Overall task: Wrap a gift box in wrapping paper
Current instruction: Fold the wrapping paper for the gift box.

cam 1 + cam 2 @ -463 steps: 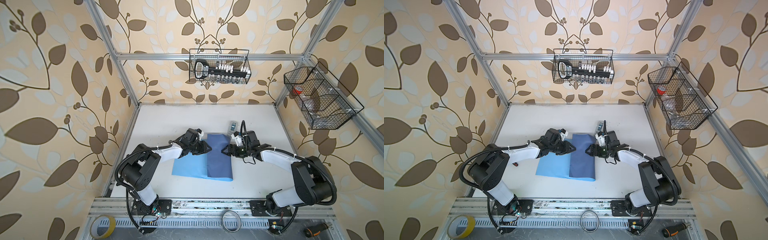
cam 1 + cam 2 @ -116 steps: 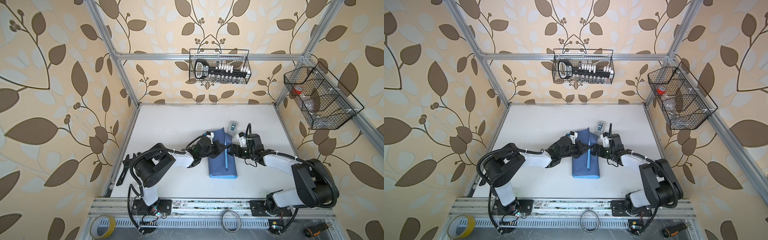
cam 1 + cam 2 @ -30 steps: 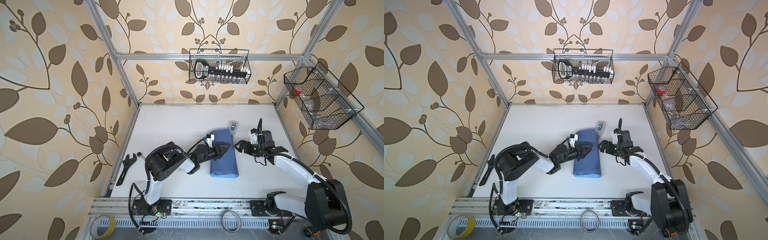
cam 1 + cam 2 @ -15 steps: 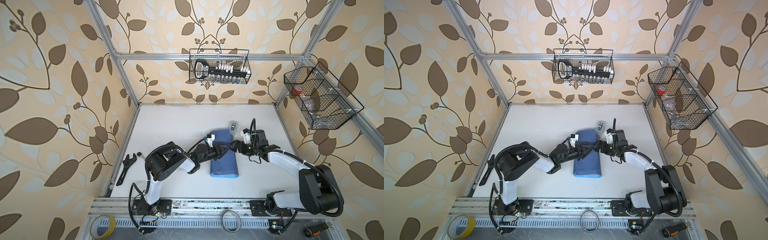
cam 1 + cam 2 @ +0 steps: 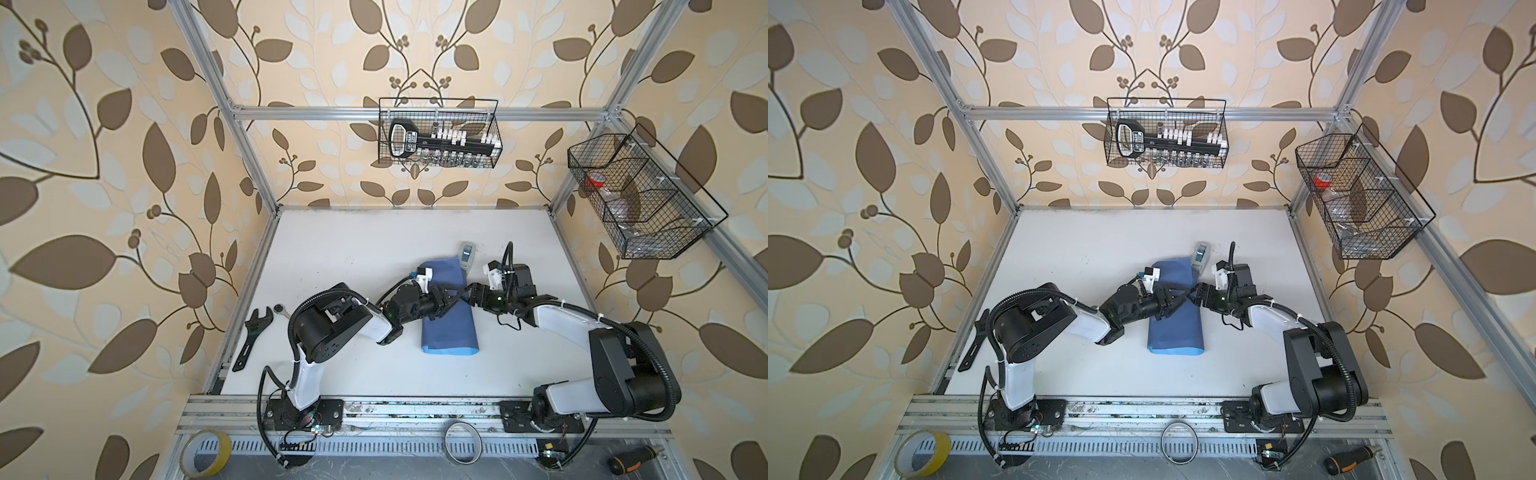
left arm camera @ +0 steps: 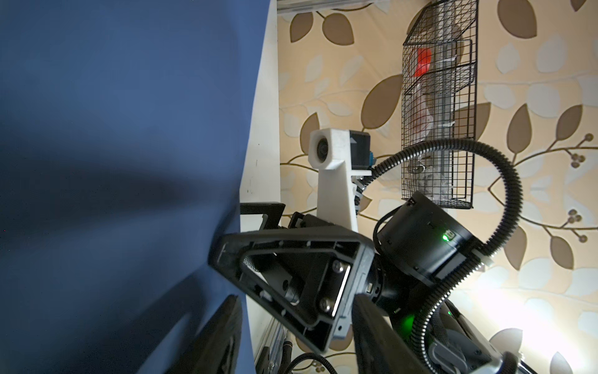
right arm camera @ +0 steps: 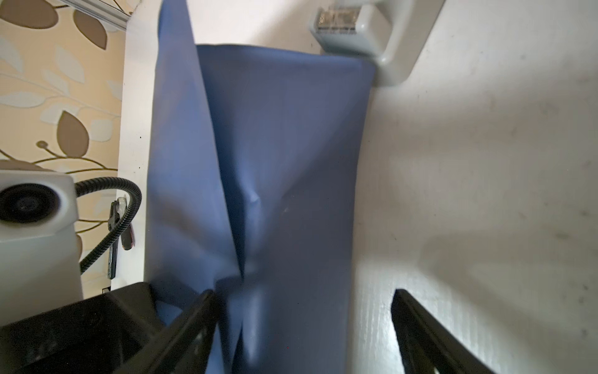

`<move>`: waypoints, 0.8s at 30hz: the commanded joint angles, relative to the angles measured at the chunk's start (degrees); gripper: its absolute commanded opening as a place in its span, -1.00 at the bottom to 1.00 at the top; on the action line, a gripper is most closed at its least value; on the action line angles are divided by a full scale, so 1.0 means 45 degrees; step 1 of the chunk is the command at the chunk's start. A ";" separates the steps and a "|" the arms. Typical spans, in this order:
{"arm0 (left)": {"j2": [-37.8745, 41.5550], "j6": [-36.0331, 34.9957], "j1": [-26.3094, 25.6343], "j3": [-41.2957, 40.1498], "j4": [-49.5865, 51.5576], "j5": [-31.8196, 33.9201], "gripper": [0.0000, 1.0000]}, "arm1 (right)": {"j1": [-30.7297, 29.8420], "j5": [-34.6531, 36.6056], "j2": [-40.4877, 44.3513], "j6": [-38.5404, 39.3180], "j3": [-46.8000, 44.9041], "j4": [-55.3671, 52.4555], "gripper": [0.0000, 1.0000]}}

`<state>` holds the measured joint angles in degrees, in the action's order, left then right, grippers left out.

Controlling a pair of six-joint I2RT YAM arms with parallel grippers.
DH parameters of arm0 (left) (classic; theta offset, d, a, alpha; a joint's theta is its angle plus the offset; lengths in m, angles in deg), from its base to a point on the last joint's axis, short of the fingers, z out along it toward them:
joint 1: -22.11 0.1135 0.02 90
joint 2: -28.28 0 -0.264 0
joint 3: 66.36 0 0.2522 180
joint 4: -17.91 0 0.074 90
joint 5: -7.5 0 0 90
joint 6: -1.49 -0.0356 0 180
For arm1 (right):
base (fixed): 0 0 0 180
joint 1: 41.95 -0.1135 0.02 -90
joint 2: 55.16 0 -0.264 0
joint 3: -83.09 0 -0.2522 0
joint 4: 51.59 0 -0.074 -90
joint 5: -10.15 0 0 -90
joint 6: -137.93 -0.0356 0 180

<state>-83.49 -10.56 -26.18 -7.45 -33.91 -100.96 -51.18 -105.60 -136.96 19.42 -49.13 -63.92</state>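
Observation:
The wrapping paper (image 5: 446, 328) lies folded into a long slate-blue bundle in mid-table, with a light blue edge at its near end. The gift box is hidden. In both top views my left gripper (image 5: 452, 294) reaches across the bundle from the left. My right gripper (image 5: 464, 291) meets it from the right at the paper's right edge. The left wrist view has the left gripper (image 6: 297, 343) open beside the paper (image 6: 113, 129), the right gripper's finger close ahead. The right gripper (image 7: 307, 333) is open astride the paper's (image 7: 291, 145) edge, one finger (image 7: 194, 323) over paper.
A grey-white tape dispenser (image 5: 467, 252) stands touching the bundle's far right corner. A black wrench (image 5: 253, 336) lies at the table's left edge. Wire baskets hang on the back wall (image 5: 438, 135) and the right wall (image 5: 636, 195). A yellow tape roll (image 5: 206, 453) lies below the front rail.
The right gripper has swung left from beside the bundle to its right edge, meeting the left gripper, and its jaws have narrowed a little. The left arm has moved right and up since the earliest pictures, and its gripper has opened wider.

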 commanded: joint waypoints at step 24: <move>0.3523 -0.8872 0.2752 0.3461 1.5785 -0.1127 0.54 | 0.0021 0.0773 -0.0459 0.0340 -0.0868 -0.1003 0.61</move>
<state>-65.02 -46.16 -13.18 4.90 31.96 -102.36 -51.18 -106.41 -136.93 19.44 -50.27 -61.21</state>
